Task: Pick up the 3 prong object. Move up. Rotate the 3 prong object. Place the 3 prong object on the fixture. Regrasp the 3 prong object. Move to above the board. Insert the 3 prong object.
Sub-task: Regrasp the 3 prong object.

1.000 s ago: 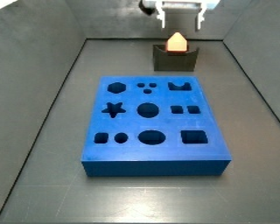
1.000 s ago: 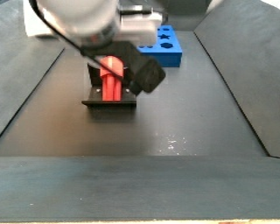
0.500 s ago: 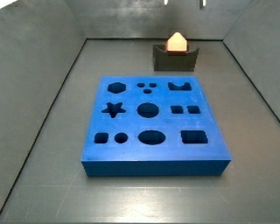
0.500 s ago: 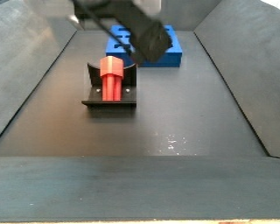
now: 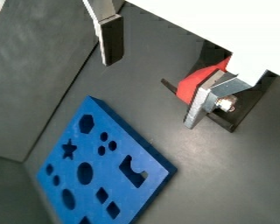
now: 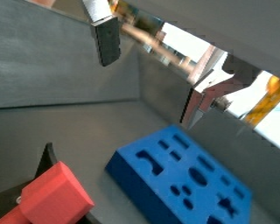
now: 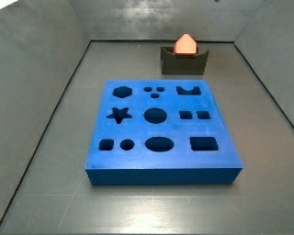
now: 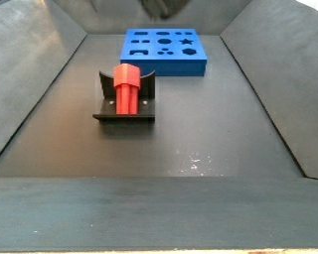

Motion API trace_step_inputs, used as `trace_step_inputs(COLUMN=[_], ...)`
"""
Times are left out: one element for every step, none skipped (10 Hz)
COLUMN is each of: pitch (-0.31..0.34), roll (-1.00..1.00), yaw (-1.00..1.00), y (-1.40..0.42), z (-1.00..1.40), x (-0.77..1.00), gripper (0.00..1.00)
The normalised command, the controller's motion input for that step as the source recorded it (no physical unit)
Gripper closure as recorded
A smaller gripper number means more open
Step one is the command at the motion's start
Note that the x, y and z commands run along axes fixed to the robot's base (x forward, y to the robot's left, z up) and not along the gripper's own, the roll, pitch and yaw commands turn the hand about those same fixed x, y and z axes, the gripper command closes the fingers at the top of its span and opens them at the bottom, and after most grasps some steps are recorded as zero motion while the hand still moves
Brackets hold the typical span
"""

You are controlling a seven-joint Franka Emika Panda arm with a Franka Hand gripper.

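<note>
3 prong object (image 5: 202, 79) — below empty, parted pincer (image 5: 154, 72)

My gripper (image 5: 154, 74) hangs high above the floor with its jaws spread wide and nothing between them. In both wrist views my two flat silver fingers (image 6: 105, 39) stand well apart, dark pads facing each other. In a side view only a dark edge of my wrist shows at the top border.
</note>
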Motion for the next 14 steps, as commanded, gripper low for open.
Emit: trace_step_inputs(pitch=[0.052, 0.052, 0.05, 0.045, 0.04, 0.036, 0.028, 0.025, 0.016, 0.013, 0.01, 0.012, 0.018, 0.024], roll=[1.0, 1.0, 1.0, 1.0, 1.0, 1.0, 1.0, 1.0, 1.0, 1.0, 1.0, 1.0, 1.0, 1.0], yaw=[0.01, 0.01, 0.01, 0.01, 0.01, 0.01, 0.01, 0.01, 0.01, 0.01, 0.02, 0.02, 0.02, 0.02], y=[-0.08, -0.05, -0.05, -0.04, -0.03, -0.03, -0.03, -0.03, -0.03, -0.02, -0.02, -0.02, -0.02, -0.02], z=[0.03, 0.03, 0.01, 0.02, 0.02, 0.01, 0.01, 0.01, 0.0, 0.0, 0.0, 0.0, 0.01, 0.0], x=[-0.05, -0.04, -0.03, -0.04, -0.04, -0.04, -0.04, -0.04, -0.03, -0.02, -0.02, -0.02, -0.01, 0.0], gripper=[0.0, 0.0, 0.0, 0.0, 0.0, 0.0, 0.0, 0.0, 0.0, 0.0, 0.0, 0.0, 0.0, 0.0])
